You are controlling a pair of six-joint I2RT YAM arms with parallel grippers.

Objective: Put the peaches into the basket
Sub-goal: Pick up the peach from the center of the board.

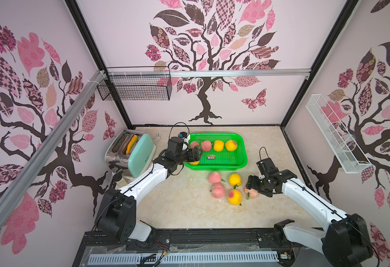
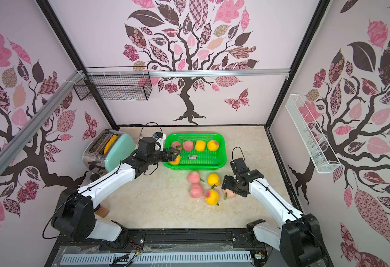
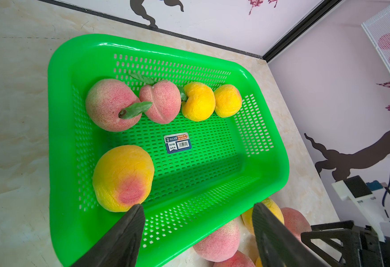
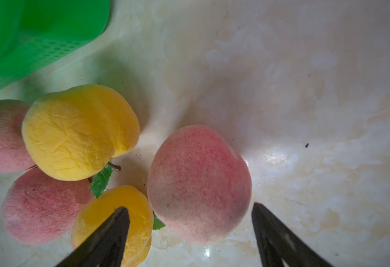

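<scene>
Peaches lie in two bunches. Five are in the green basket [image 1: 221, 167], which sits on the table [image 1: 177, 208] close to its back edge, a bit toward the right edge. Four make a row along the basket's back wall: the first pink peach [image 3: 112, 105], the second pink peach [image 3: 161, 101] touching it, then the first yellow peach [image 3: 198, 101] and the second yellow peach [image 3: 227, 100]. The red-spot peach [image 3: 123, 178] lies alone in the basket's front left corner. A small sticker [image 3: 177, 142] is on the basket floor.

The left gripper [image 3: 197, 205] hangs over the front left part of the basket. Its jaws are apart and hold nothing. Both fingers are well above the red-spot peach and do not touch it.

Five more peaches lie close together on the table just in front of the basket, nearer the right edge: the pink peach by the basket [image 1: 214, 177], the yellow peach by the basket [image 1: 235, 179], the front pink peach [image 1: 218, 190], the yellow and red peach [image 1: 234, 197] and the end pink peach [image 4: 198, 185], which is closest to the right edge.

The right gripper [image 4: 190, 205] is low over the end pink peach. Its jaws are wide apart, one on each side of it. They are not squeezing the peach, which lies on the table.

A toaster [image 1: 140, 150] stands by the table's left edge near the back corner, with a slice [image 1: 130, 144] of bread in one slot. A black wire basket [image 1: 135, 86] hangs on the back wall and a white wire basket [image 1: 335, 136] on the right wall.
</scene>
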